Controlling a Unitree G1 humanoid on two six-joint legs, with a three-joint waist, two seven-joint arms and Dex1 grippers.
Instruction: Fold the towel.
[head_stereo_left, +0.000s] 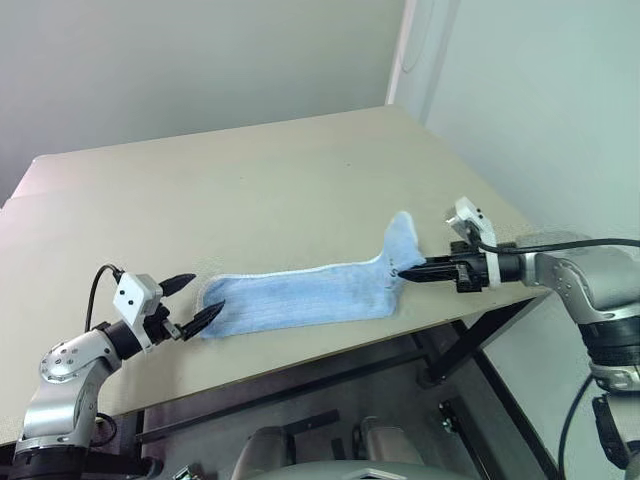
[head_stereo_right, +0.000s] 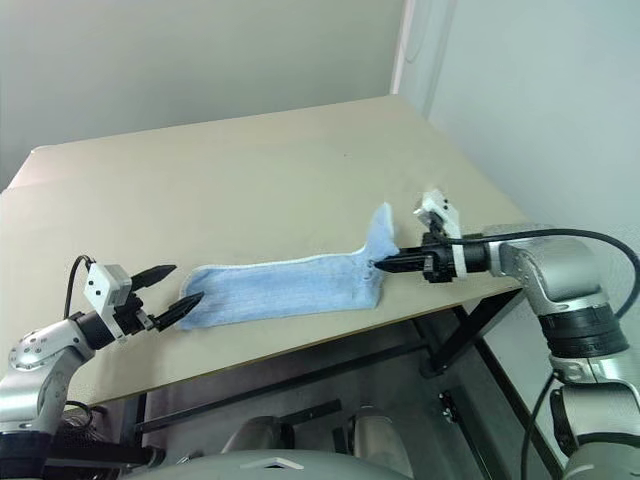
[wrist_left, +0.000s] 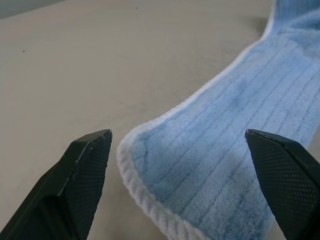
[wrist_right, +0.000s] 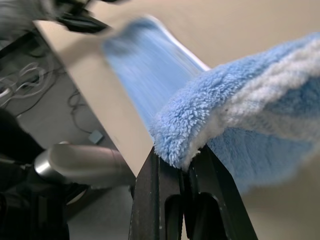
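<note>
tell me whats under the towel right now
The towel lies on the tan table; its far end is lifted, pinched by the right gripper. Whatever may lie beneath the flat part is covered.

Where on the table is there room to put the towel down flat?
The table is bare across its whole far side, beyond the towel. The near edge is crowded: the towel stretches between the open left gripper and the right gripper, which pinches one end.

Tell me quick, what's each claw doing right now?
Left gripper: open, empty, straddling the towel's end.
Right gripper: closed, pinching the towel's other end, lifted.
</note>
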